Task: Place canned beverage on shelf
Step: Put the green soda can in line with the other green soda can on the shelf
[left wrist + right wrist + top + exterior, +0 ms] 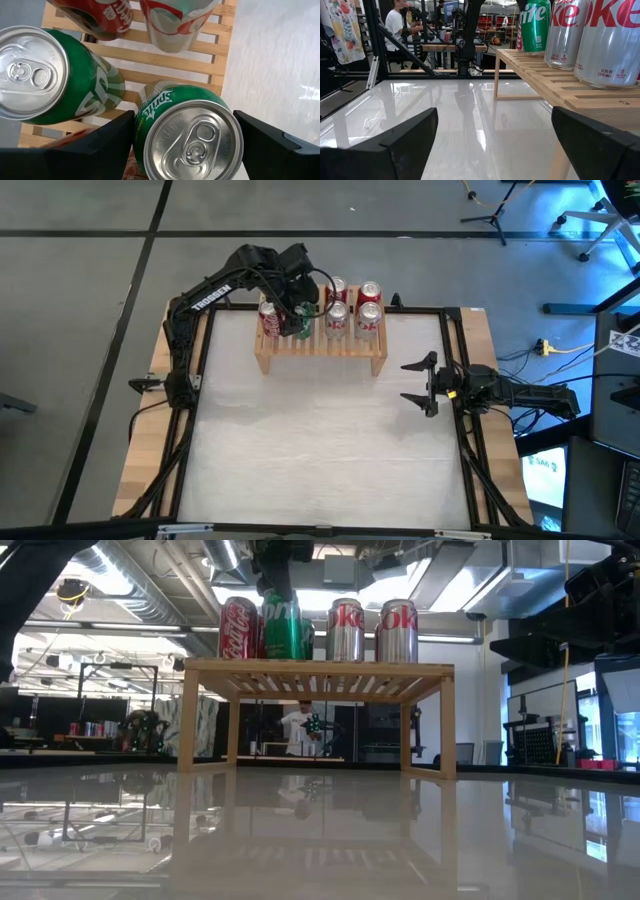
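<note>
Left pincer (186, 131) clamped on Sprite can (187, 135) atop shelf (210, 65); right pincer (490, 135) apart.

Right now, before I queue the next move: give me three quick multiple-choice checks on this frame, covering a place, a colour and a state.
1. Where is the right gripper?
A. Over the shelf
B. Over the table's right side, clear of the shelf
C. Beneath the shelf

2. What colour is the can between the left gripper's fingers?
A. Green
B. Silver
C. Red

3. What state is the right gripper in?
A. Shut on a can
B. Shut, empty
C. Open, empty

Answers:
1 B: the high view shows the right gripper above the bare table, off to the side of the shelf.
2 A: the left wrist view shows the left gripper with a finger on each side of a green Sprite can standing on the slats.
3 C: its fingers stand wide apart with nothing between them.
</note>
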Robot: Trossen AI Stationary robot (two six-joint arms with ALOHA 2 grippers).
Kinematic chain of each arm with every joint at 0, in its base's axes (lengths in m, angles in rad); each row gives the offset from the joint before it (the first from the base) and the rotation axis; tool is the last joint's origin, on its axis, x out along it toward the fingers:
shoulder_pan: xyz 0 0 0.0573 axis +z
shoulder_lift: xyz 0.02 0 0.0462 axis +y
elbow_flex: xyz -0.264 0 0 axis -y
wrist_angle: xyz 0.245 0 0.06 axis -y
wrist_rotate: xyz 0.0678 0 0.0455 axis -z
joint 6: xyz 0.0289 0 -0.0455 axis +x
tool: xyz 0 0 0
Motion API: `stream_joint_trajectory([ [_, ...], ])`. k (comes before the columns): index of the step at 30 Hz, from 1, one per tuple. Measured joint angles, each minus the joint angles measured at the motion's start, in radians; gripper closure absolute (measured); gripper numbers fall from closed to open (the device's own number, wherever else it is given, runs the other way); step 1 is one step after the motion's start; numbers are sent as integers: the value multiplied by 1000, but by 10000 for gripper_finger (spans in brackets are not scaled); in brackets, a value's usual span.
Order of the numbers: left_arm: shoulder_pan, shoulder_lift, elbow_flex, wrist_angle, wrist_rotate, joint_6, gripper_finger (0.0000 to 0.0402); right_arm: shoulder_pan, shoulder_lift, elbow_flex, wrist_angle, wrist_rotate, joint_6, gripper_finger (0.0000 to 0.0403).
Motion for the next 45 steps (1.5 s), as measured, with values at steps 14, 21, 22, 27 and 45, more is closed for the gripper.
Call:
stream_joint_trajectory([
  [14, 0, 0, 0, 19, 1, -6, 112, 0, 0, 0, 0, 0, 0, 17],
  [21, -1, 0, -34, 39, 48, -7, 112, 0, 0, 0, 0, 0, 0, 17],
  [22, -1, 0, -42, 46, 48, -7, 112, 0, 0, 0, 0, 0, 0, 17],
  [27, 2, -2, -51, 49, 39, -7, 112, 0, 0, 0, 0, 0, 0, 17],
  [45, 29, -1, -53, 62, 40, -7, 112, 0, 0, 0, 0, 0, 0, 17],
])
